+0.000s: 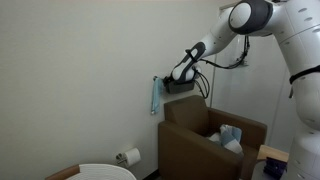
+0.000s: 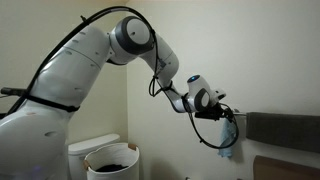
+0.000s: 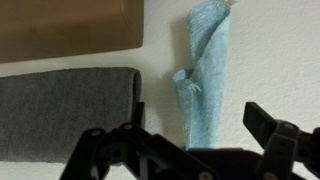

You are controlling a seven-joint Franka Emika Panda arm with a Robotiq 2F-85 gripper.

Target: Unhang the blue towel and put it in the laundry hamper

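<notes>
Tool [image 3: 190, 125] fingers spread, level before hanging blue towel [image 3: 205, 75]; arm outstretched.

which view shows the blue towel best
The wrist view: the blue towel hangs large and unblocked against the wall, between the open gripper fingers. In both exterior views it is small, and in the second partly behind the gripper.

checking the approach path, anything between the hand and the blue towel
Nothing: in the wrist view only bare wall shows between the open hand and the hanging blue towel.
</notes>
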